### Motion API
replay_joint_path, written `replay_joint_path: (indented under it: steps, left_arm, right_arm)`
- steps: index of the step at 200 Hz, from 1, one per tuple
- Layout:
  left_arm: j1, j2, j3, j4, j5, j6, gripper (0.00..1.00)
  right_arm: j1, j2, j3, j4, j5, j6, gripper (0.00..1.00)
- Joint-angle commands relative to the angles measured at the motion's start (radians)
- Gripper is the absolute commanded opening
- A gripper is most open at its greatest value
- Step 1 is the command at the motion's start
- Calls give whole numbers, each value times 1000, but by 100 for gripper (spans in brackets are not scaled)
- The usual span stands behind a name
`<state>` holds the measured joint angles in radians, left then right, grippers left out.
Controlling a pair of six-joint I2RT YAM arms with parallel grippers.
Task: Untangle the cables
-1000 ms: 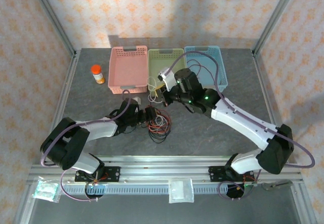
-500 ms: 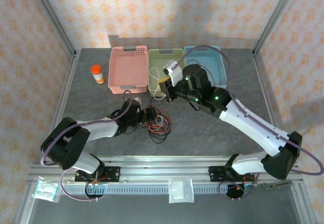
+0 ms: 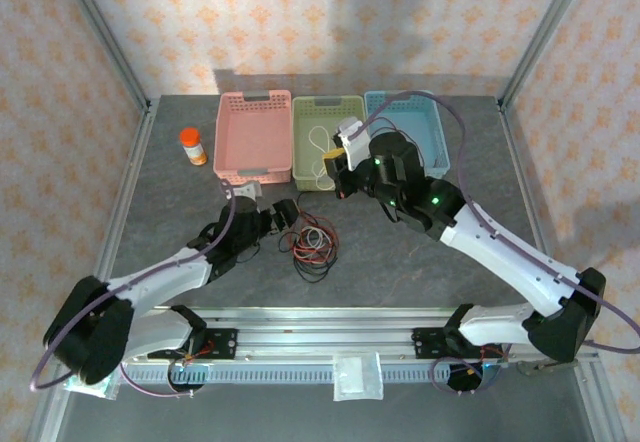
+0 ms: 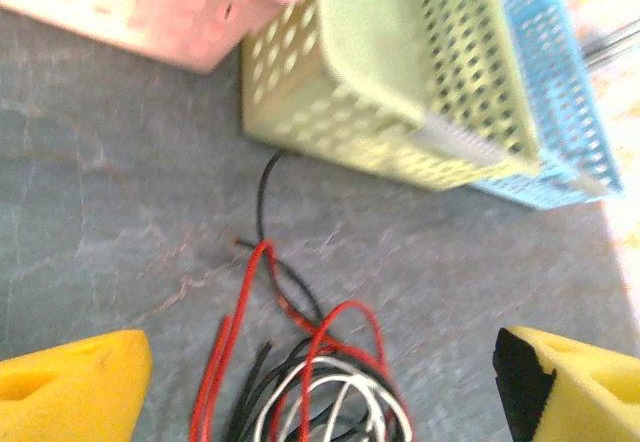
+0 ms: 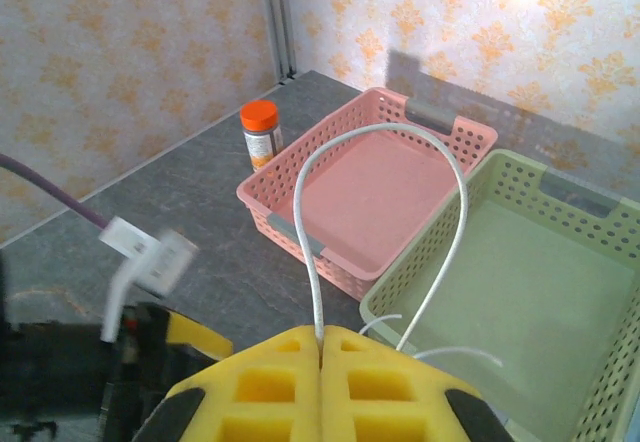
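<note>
A tangle of red, black and white cables [image 3: 313, 245] lies on the grey table in front of the baskets. My left gripper [image 3: 284, 215] hovers open at the tangle's left edge, and in the left wrist view its gripper [image 4: 320, 402] has its yellow fingertips [image 4: 70, 392] wide apart on either side of the cables [image 4: 310, 382], touching none. My right gripper [image 3: 334, 169] is raised at the green basket's front edge. Seen from its wrist, that gripper [image 5: 320, 347] is shut on a white cable [image 5: 380, 142], which arches up in a loop over the pink and green baskets.
Three baskets stand in a row at the back: pink [image 3: 254, 138], green [image 3: 326, 110] and blue [image 3: 418, 112]. An orange-capped bottle [image 3: 192, 146] stands left of the pink basket. The metal frame rail [image 3: 320, 322] runs along the near edge.
My right gripper has risen and moved back towards the green basket, drawing the white cable out of the tangle. My left arm has pulled back slightly to the left, its gripper staying open.
</note>
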<state>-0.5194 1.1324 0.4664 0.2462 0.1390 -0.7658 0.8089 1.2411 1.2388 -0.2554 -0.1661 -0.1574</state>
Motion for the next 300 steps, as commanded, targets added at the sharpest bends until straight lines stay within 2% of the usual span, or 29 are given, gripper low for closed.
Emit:
replay_joint_path:
  steps: [1,25,54,100,122,149,209,300]
  left_arm:
    - [-4,-62,58,-62,-72,64,91]
    - [-3,-97,131,-116,-53,137,91]
    - [10,-129,215,-172,-6,213,91]
    - [87,-124,318,-156,280,281,87]
    - [94,-90,370,-141,422,314,86]
    - [93,-36,434,-123,551,333,77]
    - [65,25,515,-93,623,349,76]
    - [15,105,553,15,612,306,73]
  right_arm:
    - [5,-35,-23,73,35,8,0]
    - [-2,-26,-11,53,9,-1,0]
    - [-54,-3,24,0,-114,8,0]
    - [-175,-6,20,-2,-354,44,0]
    - [-241,-8,8,20,-518,86,0]
    - [-263,-11,1,45,-632,115,0]
    - [-266,-54,5,108,-736,166,0]
    - [-266,-57,15,135,-800,203,0]
